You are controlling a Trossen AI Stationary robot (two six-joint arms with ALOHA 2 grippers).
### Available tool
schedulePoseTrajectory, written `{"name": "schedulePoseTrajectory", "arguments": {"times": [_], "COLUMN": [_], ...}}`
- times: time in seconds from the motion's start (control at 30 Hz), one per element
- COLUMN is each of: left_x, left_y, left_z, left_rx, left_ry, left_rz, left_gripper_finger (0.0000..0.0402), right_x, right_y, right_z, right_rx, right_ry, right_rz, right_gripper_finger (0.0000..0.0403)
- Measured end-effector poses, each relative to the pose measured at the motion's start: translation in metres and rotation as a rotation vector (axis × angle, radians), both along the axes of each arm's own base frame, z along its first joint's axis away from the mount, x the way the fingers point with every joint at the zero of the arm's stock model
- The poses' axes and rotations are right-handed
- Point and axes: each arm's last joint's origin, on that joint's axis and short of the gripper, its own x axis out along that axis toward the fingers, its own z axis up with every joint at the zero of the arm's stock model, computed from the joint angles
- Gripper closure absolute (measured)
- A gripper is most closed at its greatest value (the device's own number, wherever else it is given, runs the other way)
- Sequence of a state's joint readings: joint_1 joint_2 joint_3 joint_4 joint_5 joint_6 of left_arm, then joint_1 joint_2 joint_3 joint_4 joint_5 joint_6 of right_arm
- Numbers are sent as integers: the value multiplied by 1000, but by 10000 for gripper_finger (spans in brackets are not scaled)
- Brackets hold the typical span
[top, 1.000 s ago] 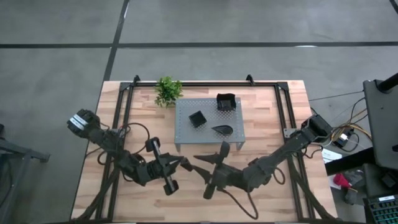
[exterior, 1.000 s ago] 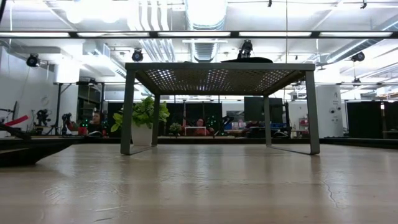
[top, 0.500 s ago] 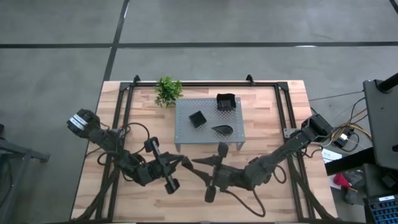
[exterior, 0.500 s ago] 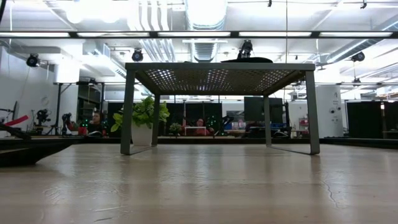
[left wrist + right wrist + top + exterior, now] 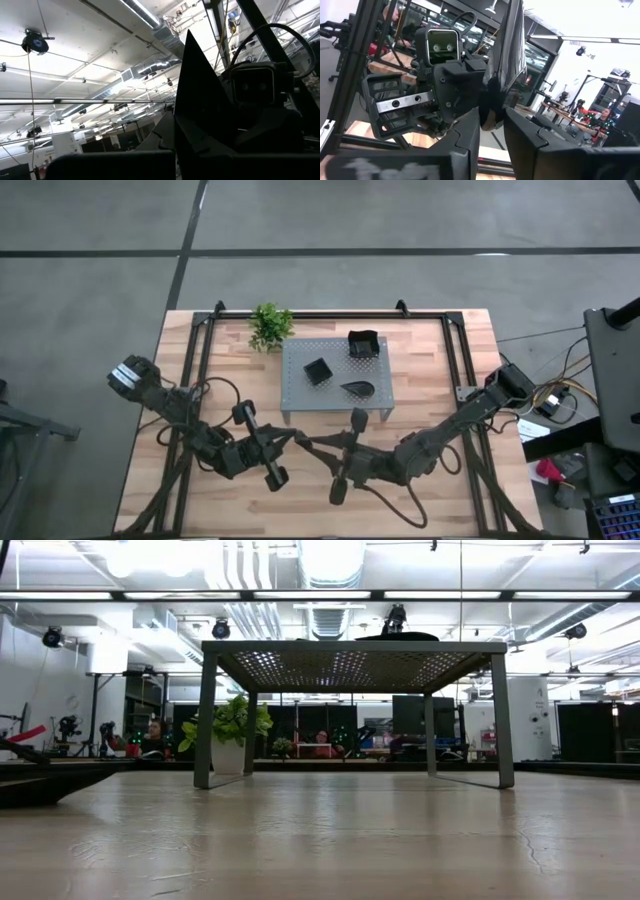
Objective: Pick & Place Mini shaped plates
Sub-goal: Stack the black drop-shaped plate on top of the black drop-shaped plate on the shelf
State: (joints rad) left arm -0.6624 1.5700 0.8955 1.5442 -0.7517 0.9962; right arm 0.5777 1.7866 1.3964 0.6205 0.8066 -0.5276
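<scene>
**Handover above the near part of the light wooden table (image 5: 440, 360).** The left pincer (image 5: 291, 441) and the right pincer (image 5: 313, 446) meet tip to tip, the left arm reaching in from its own side and the right arm from the opposite side.

(a) The left pincer is clamped tight on a glossy black teardrop-shaped plate (image 5: 508, 55). The plate stands on edge, its pointed end directed away from the table.

(b) The right pincer is narrowed but not closed. Its two dark fingers (image 5: 464, 150) stand one on each side of the plate's lower end. Whether they press on the plate cannot be told.

(c) Just beyond the two pincers stands a grey perforated metal stand (image 5: 300, 388). Three further dishes rest on its top, apart from one another:
- A black teardrop dish (image 5: 357, 388) lies nearest the pincers.
- A small black square dish (image 5: 317, 371) lies behind the teardrop dish, toward the left pincer's side.
- A larger black square dish with a raised rim (image 5: 362, 344) lies farthest back, toward the right pincer's side.

(d) Past the stand's corner on the left pincer's side, near the table's far edge, stands a small green potted plant (image 5: 270, 326).
</scene>
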Motion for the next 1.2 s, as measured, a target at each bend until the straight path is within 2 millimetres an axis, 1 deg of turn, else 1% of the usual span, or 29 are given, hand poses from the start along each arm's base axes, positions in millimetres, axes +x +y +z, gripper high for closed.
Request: {"name": "schedulePoseTrajectory", "arguments": {"times": [0.17,0.47,1.2], "left_x": [0,0,1], "left_y": [0,0,-3], "left_z": [0,0,-3], "left_rx": [-25,-40,-95], "left_ry": [-9,-12,-1], "left_rz": [-20,-34,-89], "left_gripper_finger": [401,401,401], "right_x": [0,-1,-10], "right_y": [0,-1,-8], "right_z": [0,2,18], "right_rx": [-4,-18,-50], "right_ry": [1,4,-7], "right_rz": [-2,-11,-44], "right_gripper_finger": [337,335,347]}}
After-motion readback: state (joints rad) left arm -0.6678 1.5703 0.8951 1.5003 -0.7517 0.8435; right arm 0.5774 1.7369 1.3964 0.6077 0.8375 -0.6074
